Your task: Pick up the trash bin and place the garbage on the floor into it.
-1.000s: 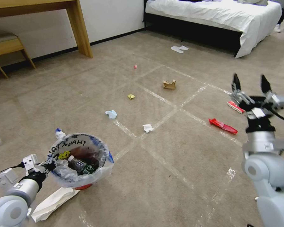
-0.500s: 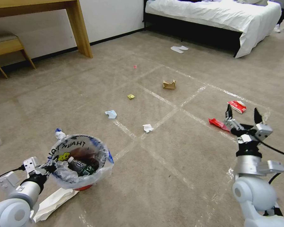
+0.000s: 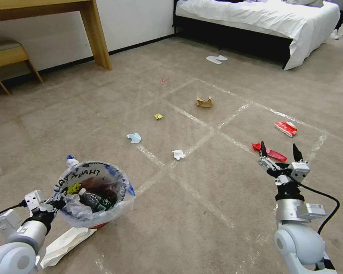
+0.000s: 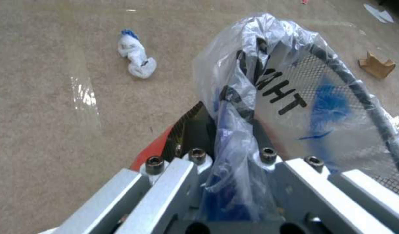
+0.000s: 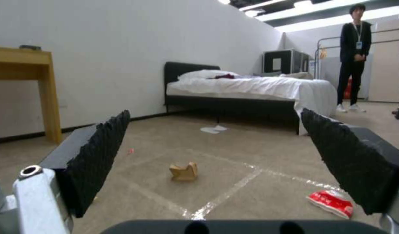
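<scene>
- My left gripper [image 3: 53, 203] is closed on the rim of the trash bin [image 3: 93, 194], a small red bucket lined with a clear bag printed "THANK YOU". The left wrist view shows bunched bag plastic pinched between my fingers [image 4: 199, 130], so liner and rim are held together and the bin travels with me.
- The bin sits at my near left on the floor [image 3: 202, 228], with a dark bottle [image 3: 93, 199] already inside. Folded white paper [image 3: 64, 243] lies just beside its base.
- My right gripper [image 3: 280, 156] hangs low at my near right, its two black toothed jaws spread wide with nothing between them. I judge it is kept open to take in a piece of litter.
- A flat red wrapper [image 3: 270, 152] lies just beyond the right fingertips, and a second red wrapper [image 3: 286, 128] lies farther out.
- More garbage is scattered over the taped carpet: a white tissue [image 3: 178, 154], a pale blue tissue [image 3: 134, 137], a yellow scrap [image 3: 158, 116], a brown paper bag [image 3: 204, 101], and a white-and-blue wad [image 3: 71, 161] just behind the bin.
</scene>
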You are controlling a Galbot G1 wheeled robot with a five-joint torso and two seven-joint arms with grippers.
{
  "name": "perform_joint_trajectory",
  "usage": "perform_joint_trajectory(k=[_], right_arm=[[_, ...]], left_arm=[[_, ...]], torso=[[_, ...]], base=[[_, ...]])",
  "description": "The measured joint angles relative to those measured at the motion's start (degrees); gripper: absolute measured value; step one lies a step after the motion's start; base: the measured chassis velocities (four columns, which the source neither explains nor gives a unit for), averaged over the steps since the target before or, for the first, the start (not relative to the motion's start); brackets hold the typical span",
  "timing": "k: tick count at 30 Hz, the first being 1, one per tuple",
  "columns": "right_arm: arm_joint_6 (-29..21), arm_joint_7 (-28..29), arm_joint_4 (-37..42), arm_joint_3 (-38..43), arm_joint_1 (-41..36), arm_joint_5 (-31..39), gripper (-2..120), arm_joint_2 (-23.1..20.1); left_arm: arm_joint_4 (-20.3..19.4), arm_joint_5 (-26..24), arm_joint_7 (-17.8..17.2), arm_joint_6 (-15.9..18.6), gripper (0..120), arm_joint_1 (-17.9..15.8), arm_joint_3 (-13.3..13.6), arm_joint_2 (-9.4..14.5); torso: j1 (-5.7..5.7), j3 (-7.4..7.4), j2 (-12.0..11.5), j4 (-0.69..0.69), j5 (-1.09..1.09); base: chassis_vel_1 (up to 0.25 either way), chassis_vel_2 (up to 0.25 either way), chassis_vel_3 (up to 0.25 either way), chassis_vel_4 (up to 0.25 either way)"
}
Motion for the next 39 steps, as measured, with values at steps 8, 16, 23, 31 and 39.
perform_joint_trajectory(k=[8,16,23,31,39], right_arm=[[0.13,-0.01,-0.41,-0.94,0.12,-0.09,100,0.23],[0.31,0.01,-0.56,-1.25,0.41,0.05,100,0.01],[0.33,0.01,-0.99,-1.76,0.88,0.16,100,-0.09],[0.33,0.01,-1.27,-2.28,1.48,0.24,100,-0.37],[0.31,-0.01,-1.31,-2.46,1.52,0.34,100,-0.54]], left_arm=[[0.02,0.0,0.1,-0.16,5,0.32,-0.03,-0.01],[0.08,0.03,0.13,-0.19,5,0.31,0.06,-0.13],[0.35,0.16,0.13,-0.19,5,0.19,0.15,-0.22],[0.36,0.12,0.01,-0.19,5,0.09,0.06,-0.25],[0.32,0.11,-0.09,-0.19,5,0.23,0.02,-0.28]], torso=[[0.0,0.0,0.0,0.0,0.0],[0.02,0.01,0.0,0.0,0.0],[0.01,0.01,0.0,0.0,0.0],[0.01,0.0,0.0,0.0,0.0],[0.01,0.01,0.0,0.0,0.01]], base=[[-0.044,0.037,0.042,-0.037],[-0.104,0.11,0.12,-0.106],[-0.072,0.089,0.08,-0.083],[-0.078,0.088,0.077,-0.096],[-0.098,0.089,0.087,-0.09]])
